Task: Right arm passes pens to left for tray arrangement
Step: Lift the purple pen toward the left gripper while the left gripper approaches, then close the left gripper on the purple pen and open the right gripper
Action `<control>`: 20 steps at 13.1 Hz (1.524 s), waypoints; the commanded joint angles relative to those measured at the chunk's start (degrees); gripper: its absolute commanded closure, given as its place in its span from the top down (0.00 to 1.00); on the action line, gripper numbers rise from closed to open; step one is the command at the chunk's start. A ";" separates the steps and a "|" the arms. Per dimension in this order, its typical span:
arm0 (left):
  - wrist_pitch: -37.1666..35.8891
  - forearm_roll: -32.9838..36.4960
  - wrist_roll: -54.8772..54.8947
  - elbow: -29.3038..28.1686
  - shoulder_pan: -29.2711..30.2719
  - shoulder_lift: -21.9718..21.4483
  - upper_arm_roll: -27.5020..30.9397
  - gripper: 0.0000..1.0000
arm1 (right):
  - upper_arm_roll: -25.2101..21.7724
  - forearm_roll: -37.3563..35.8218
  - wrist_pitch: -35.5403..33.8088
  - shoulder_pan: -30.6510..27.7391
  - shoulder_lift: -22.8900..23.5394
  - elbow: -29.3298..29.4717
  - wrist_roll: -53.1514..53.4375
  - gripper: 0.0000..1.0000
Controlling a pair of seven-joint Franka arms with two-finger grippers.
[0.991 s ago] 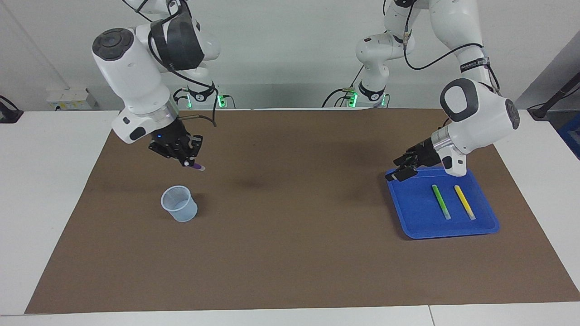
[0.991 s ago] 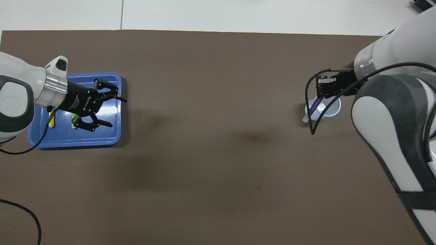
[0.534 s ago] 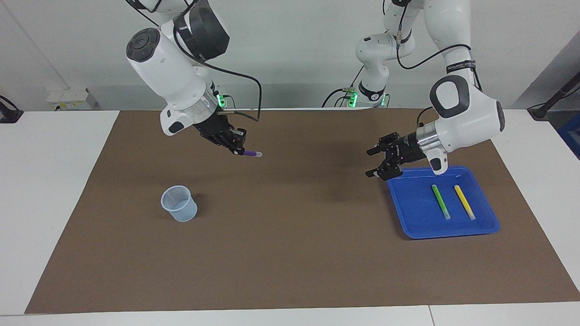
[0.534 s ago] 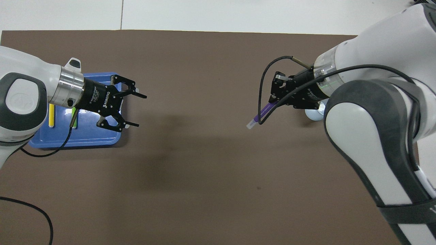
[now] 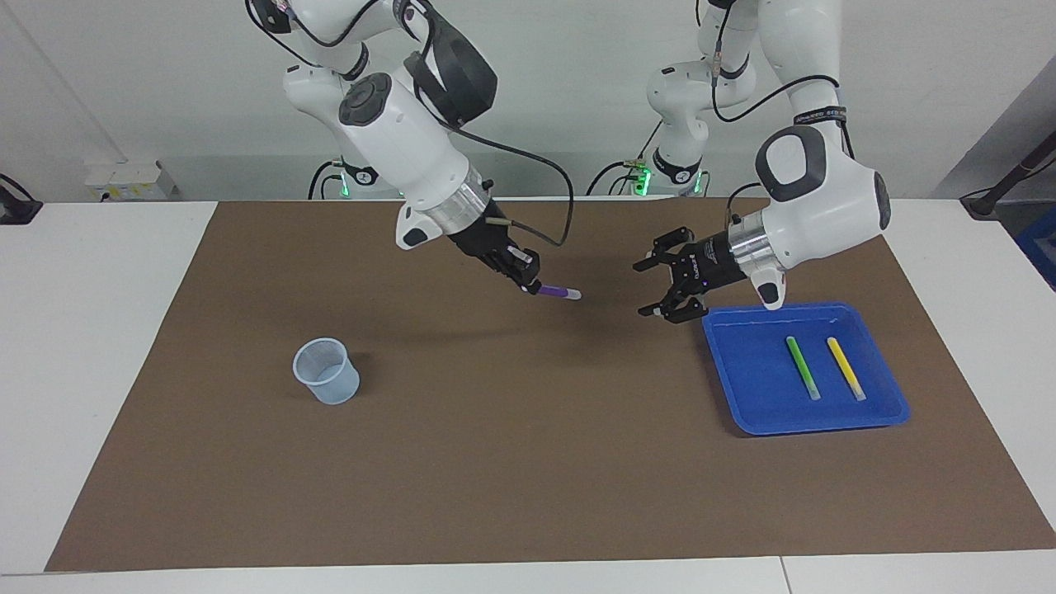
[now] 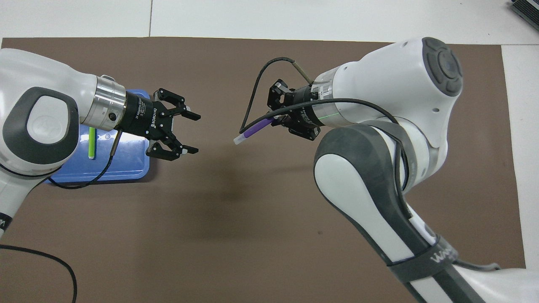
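The blue tray (image 5: 874, 417) sits at the left arm's end, with the green pen (image 5: 802, 367) and yellow pen (image 5: 846, 368) lying in it. Up over the mat, the right gripper (image 5: 528, 285) pinches the purple pen (image 5: 559, 292). The left gripper (image 5: 660, 289) faces it, fingers wide apart. If it closes too early or misses the thin tip, the pen may drop.

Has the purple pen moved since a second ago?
Yes. The purple pen, held by the right gripper, went from above the cup toward the tray.

"ROBOTIQ" on left tool (image 6: 191, 133); partial "WA…" on right arm (image 6: 438, 256).
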 commanded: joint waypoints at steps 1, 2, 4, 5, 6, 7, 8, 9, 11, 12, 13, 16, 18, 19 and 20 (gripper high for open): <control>1.66 -1.57 -6.50 -0.02 -0.26 -0.68 -0.87 0.85 | 0.06 1.43 1.77 0.45 0.07 -0.16 1.61 0.01; 1.66 -1.74 -7.39 0.42 -0.35 -0.68 -0.87 0.85 | 0.06 1.43 1.95 0.45 0.07 -0.16 1.78 0.01; 4.45 -2.01 -7.66 0.16 -1.57 -0.68 -1.57 0.85 | 0.06 1.43 2.04 0.45 0.07 -0.42 1.79 0.02; 6.47 -2.01 -8.62 -0.01 -2.89 -0.68 -1.66 0.84 | 0.06 1.43 2.13 0.45 0.07 -0.42 1.79 0.02; 7.88 -2.01 -9.50 -0.10 -4.12 -0.60 -1.58 0.82 | 0.06 1.43 2.13 0.45 0.07 -0.42 1.70 0.02; 9.46 -2.01 -9.86 -0.36 -5.26 -0.59 -1.58 0.82 | 0.06 1.43 2.13 0.89 0.07 -0.42 1.79 0.02; 10.70 -2.01 -10.04 -0.54 -5.88 -0.51 -1.58 0.82 | 0.06 1.43 2.21 1.06 0.07 -0.51 1.79 0.02; 11.15 -2.01 -10.30 -0.45 -6.67 -0.51 -1.58 0.82 | 0.06 1.43 2.56 1.15 0.07 -0.77 1.79 0.02; 12.98 -1.83 -12.31 -0.37 -8.69 -0.33 -1.58 0.82 | 0.06 1.43 3.44 1.24 -0.02 -1.30 1.79 0.03; 14.13 -1.66 -12.15 -0.63 -9.83 -0.33 -1.58 0.82 | 0.06 1.43 3.44 1.24 0.07 -1.30 1.79 0.03; 14.57 -1.48 -11.62 -1.15 -10.11 -0.42 -1.49 0.78 | 0.06 1.43 3.36 1.24 -0.02 -1.30 1.79 0.03; 15.19 -1.13 -11.36 -1.33 -10.11 -0.42 -1.49 0.57 | 0.06 1.43 3.44 1.24 -0.02 -1.65 1.79 0.03; 15.81 -1.04 -11.27 -1.51 -10.11 -0.42 -1.49 0.40 | 0.06 1.43 3.44 1.24 -0.02 -1.65 1.79 0.03; 15.98 -1.04 -11.09 -2.20 -10.11 -0.59 -1.49 0.33 | 0.06 1.43 3.44 1.24 -0.02 -1.65 1.79 0.03; 16.33 -1.04 -10.74 -2.56 -10.11 -0.68 -1.49 0.30 | 0.06 1.43 3.44 1.16 -0.02 -1.65 1.70 0.03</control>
